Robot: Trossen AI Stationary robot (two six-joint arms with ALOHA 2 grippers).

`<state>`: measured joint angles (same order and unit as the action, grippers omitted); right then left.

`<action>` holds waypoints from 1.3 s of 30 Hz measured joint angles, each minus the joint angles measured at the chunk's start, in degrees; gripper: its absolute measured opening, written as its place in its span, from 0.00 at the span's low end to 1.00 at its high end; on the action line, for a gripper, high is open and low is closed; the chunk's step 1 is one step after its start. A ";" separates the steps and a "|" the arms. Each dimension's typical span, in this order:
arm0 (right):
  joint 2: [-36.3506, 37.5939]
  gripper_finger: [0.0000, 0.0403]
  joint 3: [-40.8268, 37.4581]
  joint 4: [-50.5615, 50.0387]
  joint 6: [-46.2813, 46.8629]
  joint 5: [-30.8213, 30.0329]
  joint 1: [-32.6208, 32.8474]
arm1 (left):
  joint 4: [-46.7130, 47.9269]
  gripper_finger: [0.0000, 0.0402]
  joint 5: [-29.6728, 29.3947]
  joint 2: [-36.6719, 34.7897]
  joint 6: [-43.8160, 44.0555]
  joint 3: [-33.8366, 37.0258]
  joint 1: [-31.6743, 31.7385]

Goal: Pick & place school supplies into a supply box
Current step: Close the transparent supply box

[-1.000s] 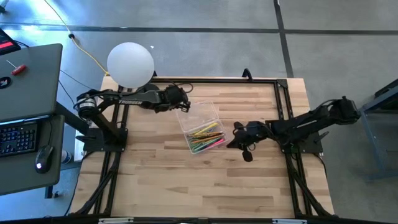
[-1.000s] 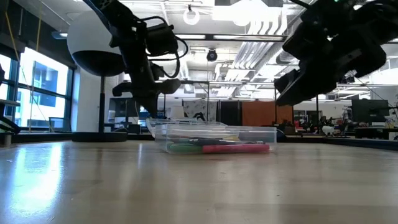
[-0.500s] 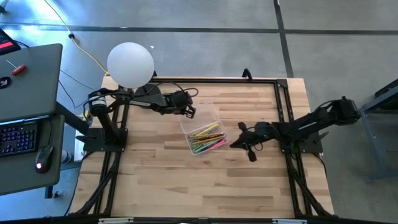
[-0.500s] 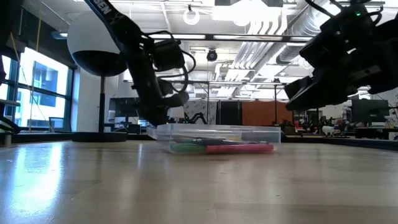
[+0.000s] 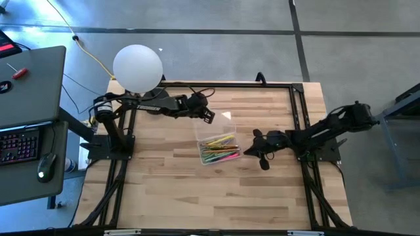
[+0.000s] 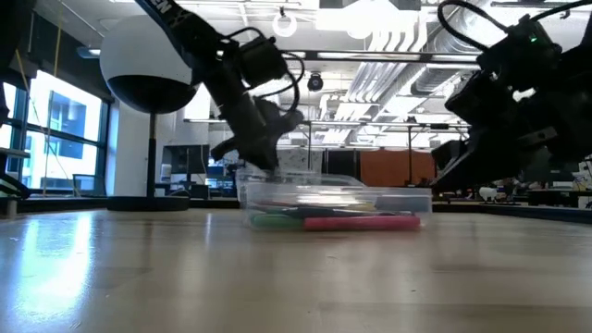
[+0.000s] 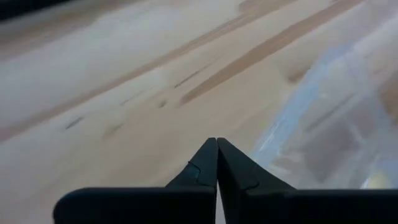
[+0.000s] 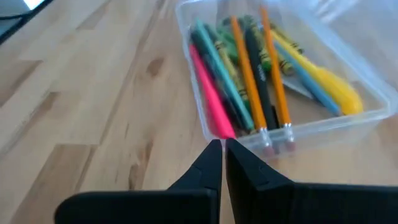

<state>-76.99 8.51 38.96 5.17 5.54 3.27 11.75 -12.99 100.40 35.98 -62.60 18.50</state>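
High view shows the clear box (image 5: pixel 218 145) of pencils and pens (image 8: pixel 242 93) mid-table. Left gripper (image 5: pixel 209 117), jaws clenched empty, is at its lid (image 5: pixel 224 120); right gripper (image 5: pixel 251 150), also clenched empty, sits beside the box.

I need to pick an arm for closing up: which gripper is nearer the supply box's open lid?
Left. The left gripper sits right at the lid on the supply box's far side; the right gripper is shut beside the box's tray end.
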 joint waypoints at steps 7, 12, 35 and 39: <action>-7.31 0.00 0.48 8.56 0.90 3.53 0.00 | -0.18 0.03 2.23 -0.02 -4.57 -4.69 -1.58; -10.01 0.00 1.79 8.36 1.91 6.74 0.02 | 0.93 0.08 -1.20 -0.04 -7.64 -5.94 -3.68; -3.81 0.00 1.93 8.98 -4.45 3.55 0.15 | 1.20 0.06 -0.79 4.07 -7.68 -6.37 4.33; -5.69 0.00 1.95 12.47 -5.20 3.34 0.17 | -3.63 0.03 2.13 8.28 -7.18 -6.39 4.36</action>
<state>-82.68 10.46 51.43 -0.03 8.88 3.44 8.12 -10.87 108.68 28.80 -68.98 22.86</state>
